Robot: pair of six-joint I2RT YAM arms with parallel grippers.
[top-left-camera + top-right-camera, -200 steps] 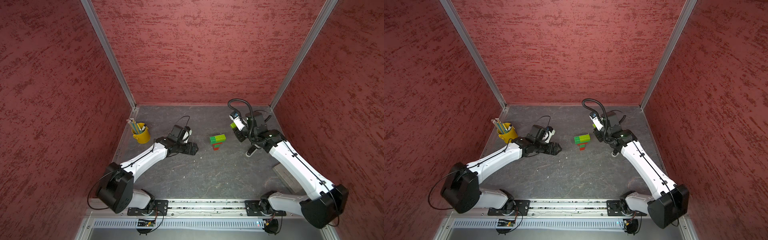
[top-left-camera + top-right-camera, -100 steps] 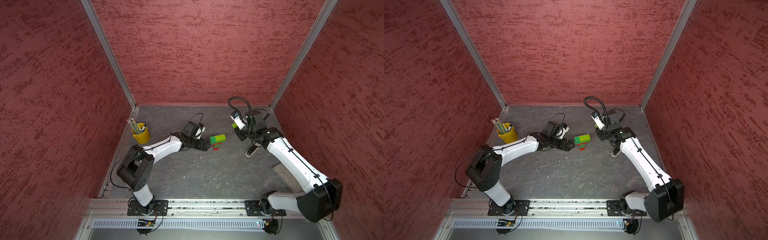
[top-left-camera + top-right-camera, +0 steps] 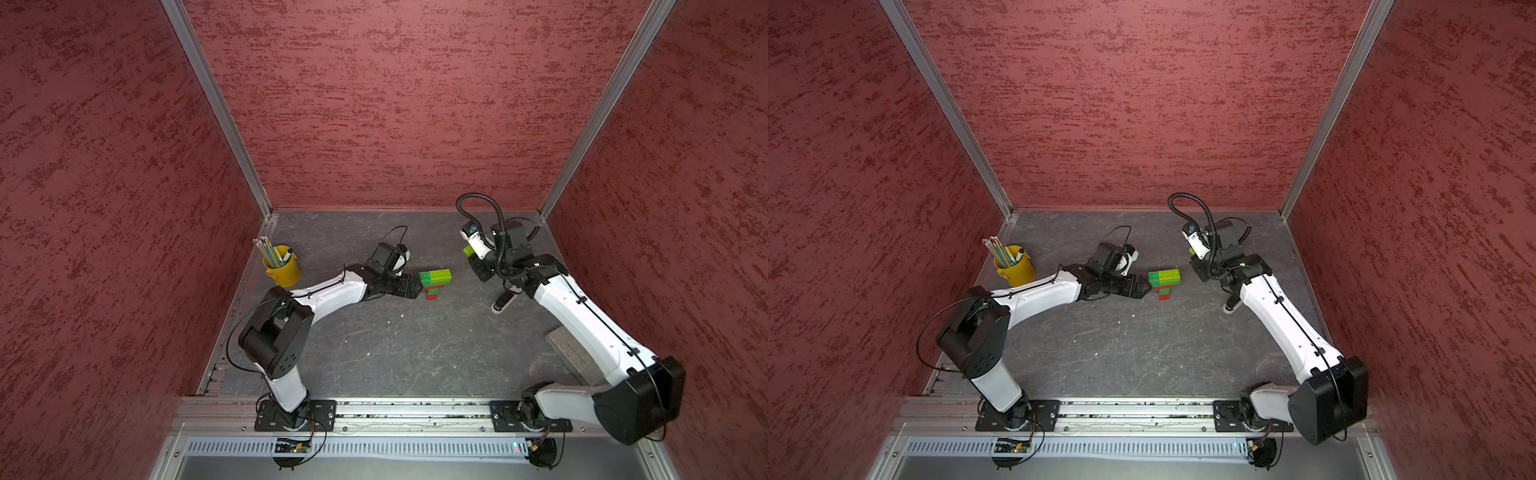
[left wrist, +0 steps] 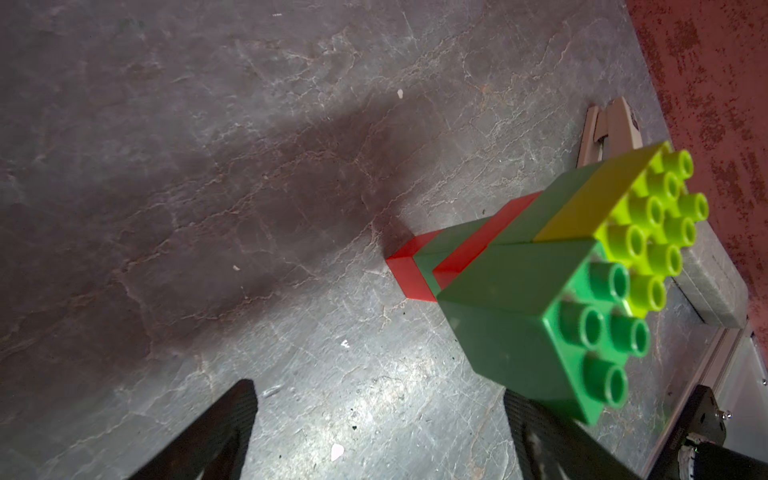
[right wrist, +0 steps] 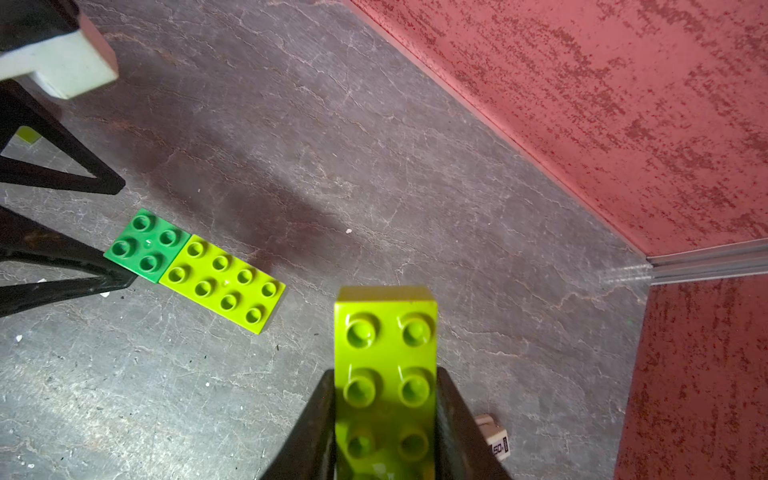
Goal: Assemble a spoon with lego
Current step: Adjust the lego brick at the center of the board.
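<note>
Left hand (image 3: 415, 287) now beside spoon (image 3: 435, 277) — jaws wide.

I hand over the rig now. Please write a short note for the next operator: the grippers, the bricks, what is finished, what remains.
Left gripper: open, empty, tips beside the dark green end of the spoon's head.
Right gripper: shut on an oblong lime green studded plastic brick, held above the grey table, apart from the build.
Partly built spoon of red, dark green and lime plastic bricks: stands mid-table on its narrow red-and-green stem, studs up.
Done: stem and part of the head are stacked.
Left: probably press the held brick onto the head.
</note>
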